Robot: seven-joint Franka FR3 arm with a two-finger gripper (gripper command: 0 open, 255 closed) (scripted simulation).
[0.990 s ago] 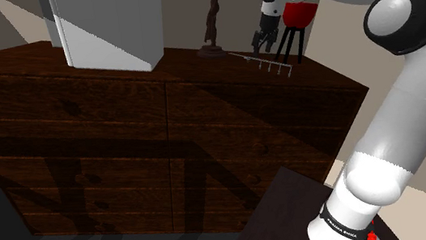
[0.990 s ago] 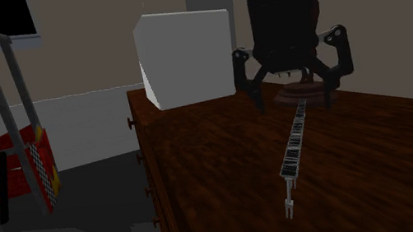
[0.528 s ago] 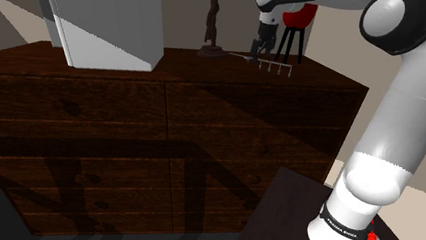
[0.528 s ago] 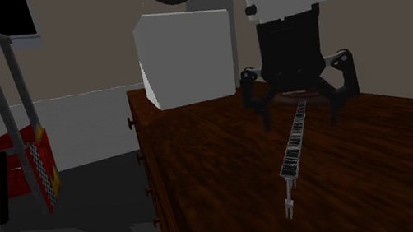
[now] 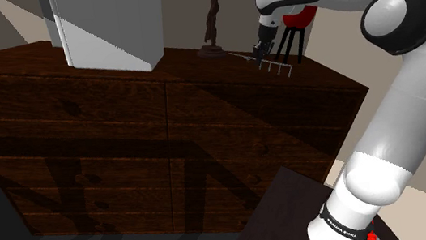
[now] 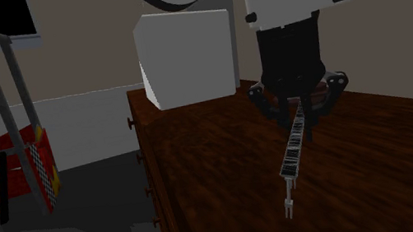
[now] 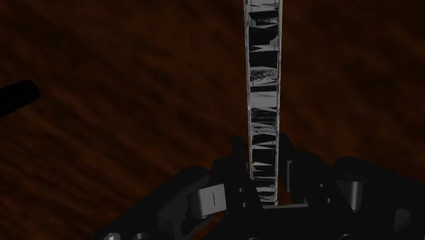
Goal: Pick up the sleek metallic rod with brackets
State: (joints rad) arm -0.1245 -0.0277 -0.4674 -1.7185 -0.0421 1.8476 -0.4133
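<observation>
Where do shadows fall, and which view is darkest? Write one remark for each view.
Shoulder view: brightest, with broad slanted shadows across the dresser front. Second exterior view: dim, the rod a pale strip on dark wood. Wrist view: darkest, the black gripper nearly merging with the wood, the rod and the gripper's grey metal parts catching light.

We see a dark wood dresser [image 5: 189, 67] with drawers. On its top stand a white box [image 5: 108, 28] toward the shoulder view's left, a dark figurine [image 5: 212, 21] on a round base, and a red item [image 5: 297, 18] on black legs. Between those two lies a thin grey rod [image 6: 294, 147].
</observation>
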